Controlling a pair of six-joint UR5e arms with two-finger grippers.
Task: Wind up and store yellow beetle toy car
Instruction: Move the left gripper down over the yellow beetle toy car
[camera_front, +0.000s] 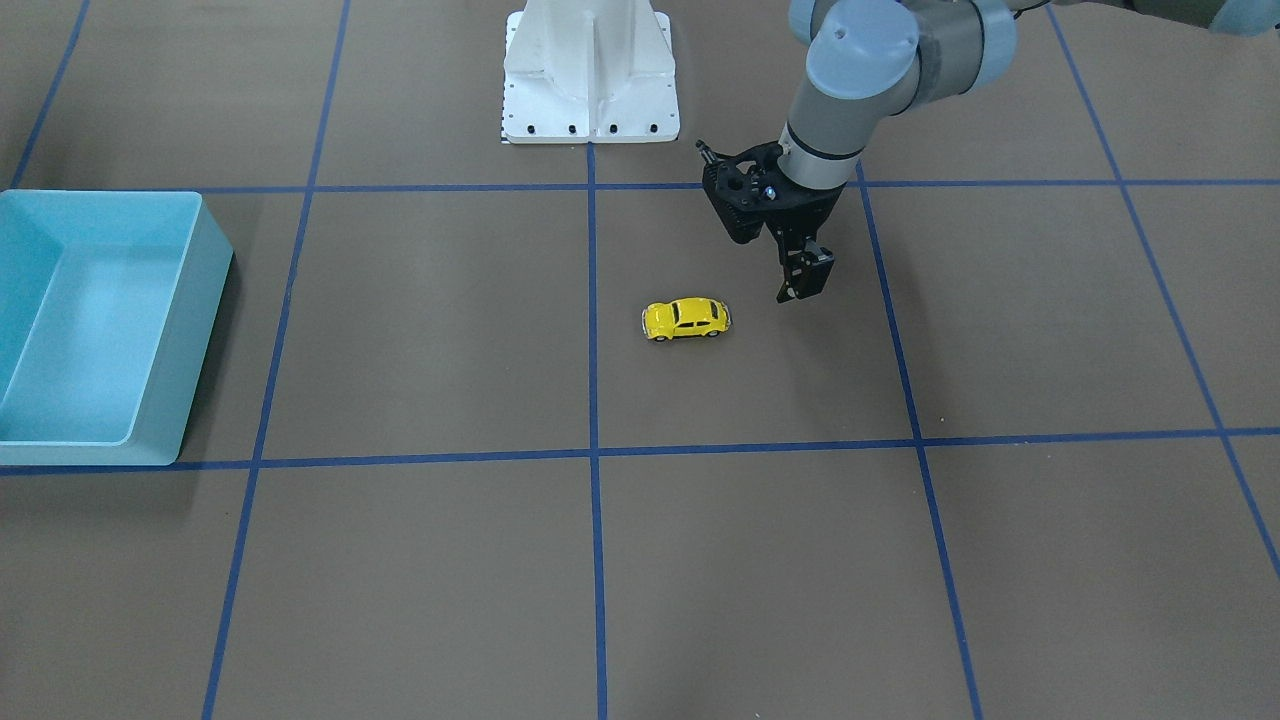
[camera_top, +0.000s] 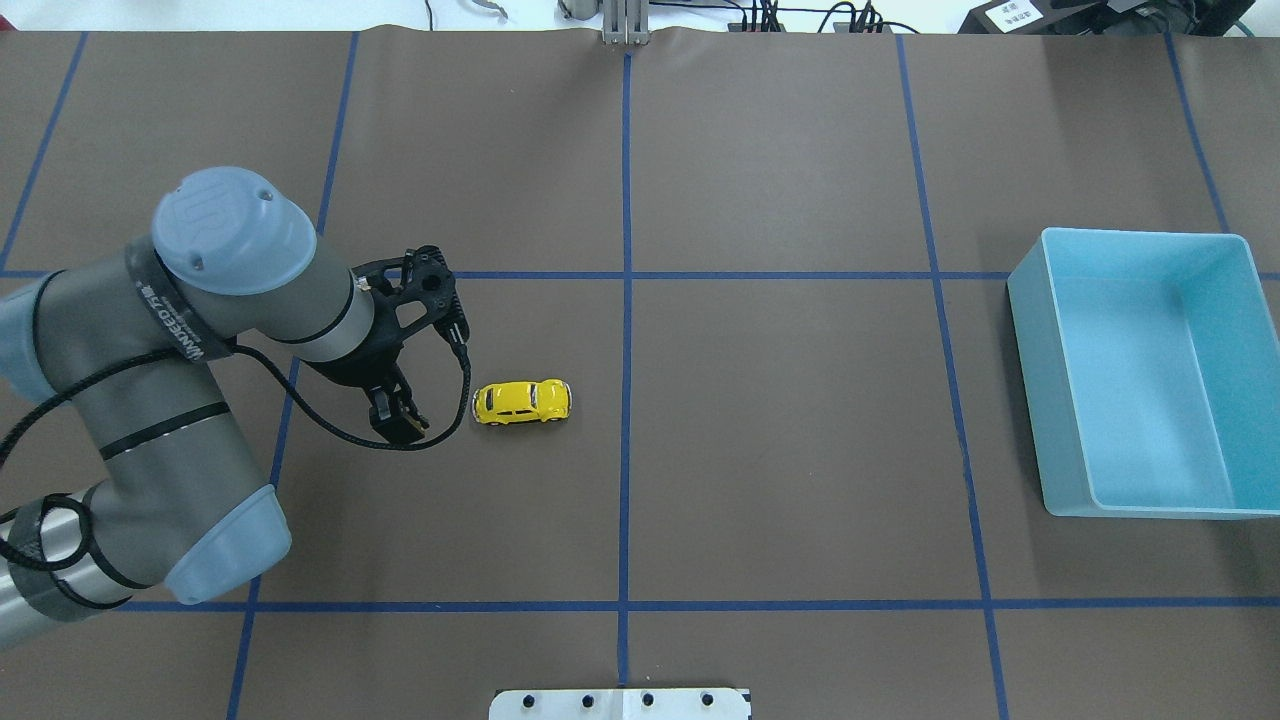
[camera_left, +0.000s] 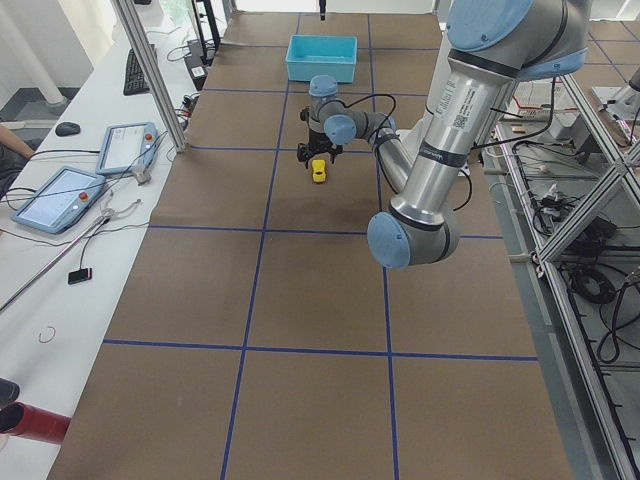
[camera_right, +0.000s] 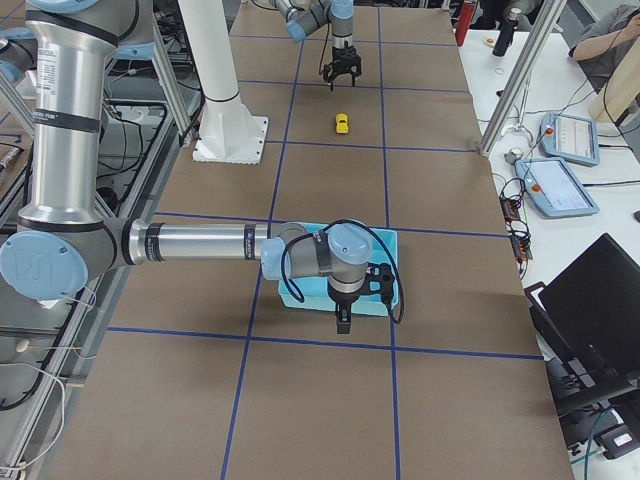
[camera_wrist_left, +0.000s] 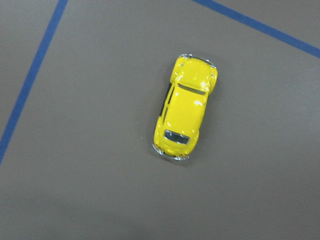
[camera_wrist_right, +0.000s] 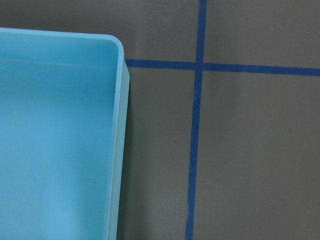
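Yellow beetle toy car (camera_top: 522, 401) is sitting on its four wheels on the brown bench (camera_top: 800, 450), near the middle. It is lying just to the robot's-left side of the blue tape line (camera_top: 627, 300) that crosses the bench at centre. Its length is running toward the two ends of the bench.

Left gripper (camera_top: 398, 418) is hanging just beside the car, on the side toward the bench's left end. Its fingers (camera_front: 797, 270) are pointing down and look parted. Nothing is lying between them. The car is sitting outside the fingers, apart from them, on their centre-facing side. The left wrist view is looking straight down on the car's roof, and no finger is showing in that view.

Light-blue bin (camera_top: 1030, 390) is standing at the bench's right end, well apart from the car.

Right gripper (camera_right: 342, 322) is hanging at the bin's wall on the side toward the right end. It is showing only in the exterior right view, so I cannot tell whether its fingers are parted or closed. The right wrist view is showing one corner of the bin and crossing tape lines.
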